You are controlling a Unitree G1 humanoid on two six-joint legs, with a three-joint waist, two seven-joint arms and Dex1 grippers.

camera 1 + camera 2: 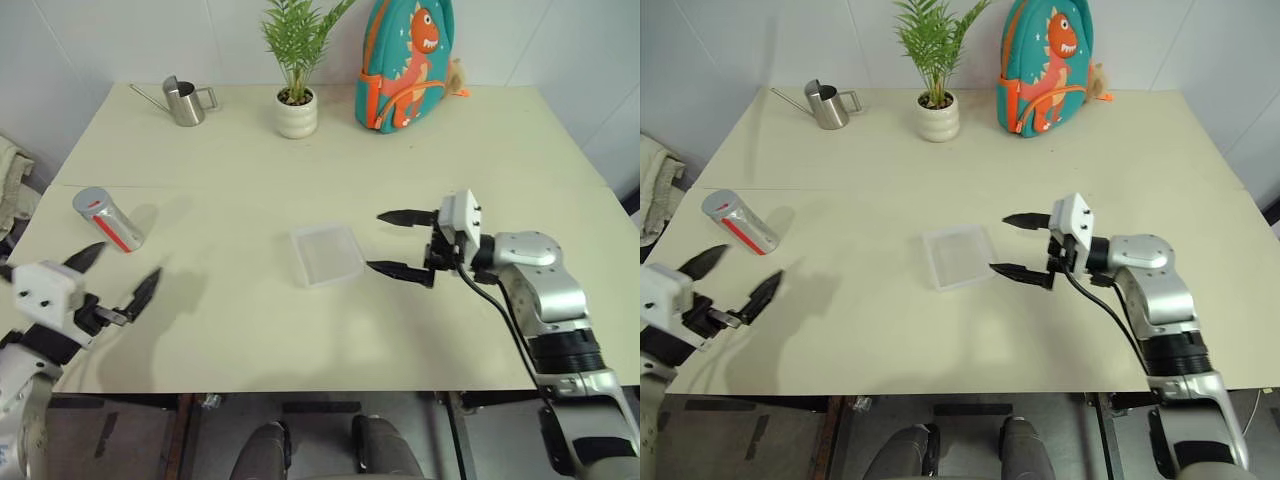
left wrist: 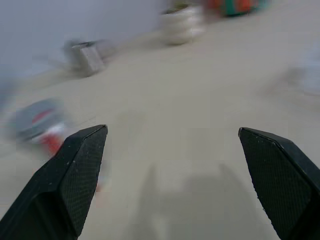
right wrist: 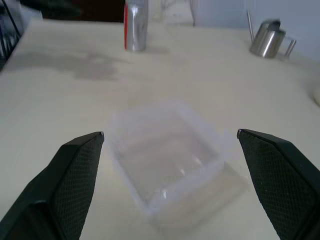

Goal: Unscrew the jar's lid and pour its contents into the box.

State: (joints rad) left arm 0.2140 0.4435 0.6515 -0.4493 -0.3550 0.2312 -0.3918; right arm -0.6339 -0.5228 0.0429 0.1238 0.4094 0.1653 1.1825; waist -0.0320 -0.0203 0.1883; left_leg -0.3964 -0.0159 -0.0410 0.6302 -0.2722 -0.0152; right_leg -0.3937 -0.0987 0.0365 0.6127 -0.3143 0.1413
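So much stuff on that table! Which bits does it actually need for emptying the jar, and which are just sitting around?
For the job:
- jar, standing upright near the left claw
- box, by the open right claw

Just lying about:
- steel watering can
- potted plant
- dinosaur backpack
- cloth off the table's left edge

A cream table (image 1: 300, 330) stands against white tiled walls (image 1: 100, 40).

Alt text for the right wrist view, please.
The open right gripper faces the clear box on the cream table, black fingers either side. Beyond stand the jar and a steel watering can.
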